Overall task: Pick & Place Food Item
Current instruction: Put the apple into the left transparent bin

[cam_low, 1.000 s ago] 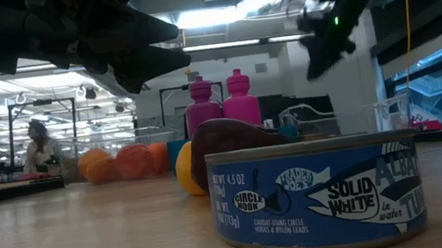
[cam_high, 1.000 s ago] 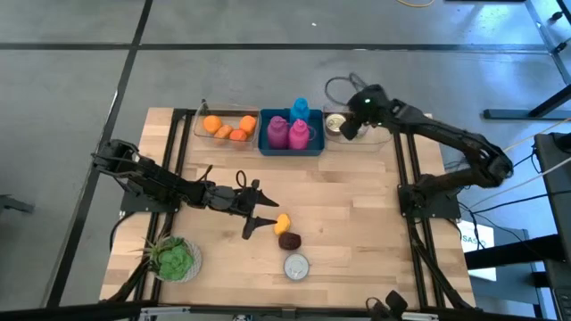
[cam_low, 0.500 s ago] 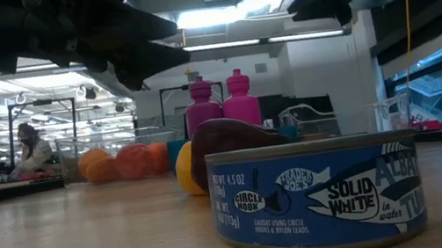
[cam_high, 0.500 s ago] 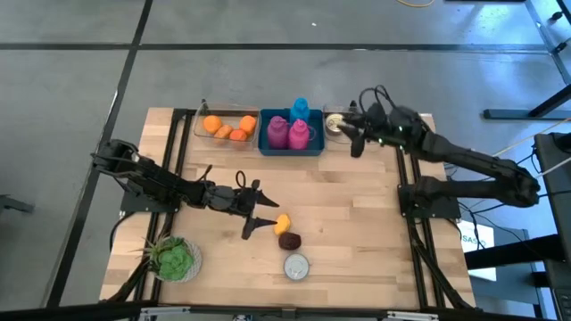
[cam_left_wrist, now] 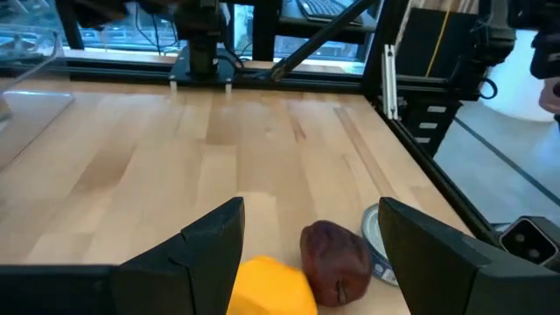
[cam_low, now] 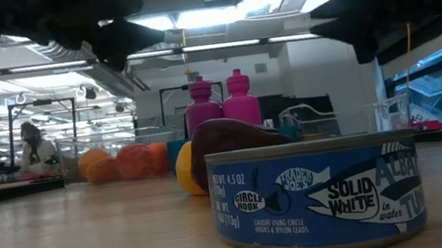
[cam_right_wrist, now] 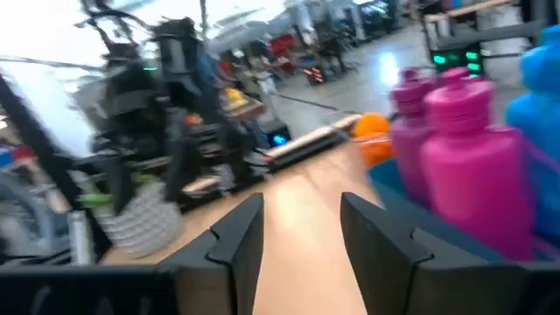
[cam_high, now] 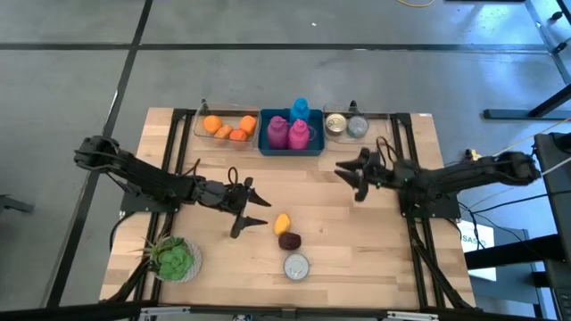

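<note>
The right gripper has withdrawn from the rear bins to mid-table, fingers spread, holding nothing. The left gripper, fingers spread and empty, hovers just beside the rounded yellow food piece. A dark maroon piece and a blue tuna can lie close in front. The low view alone shows the can label; pink bottles stand close together.

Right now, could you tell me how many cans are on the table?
3. One tuna can stands near the front edge, beside the dark fruit. Two more cans sit in the clear bin at the back right. None seem hidden.
</note>
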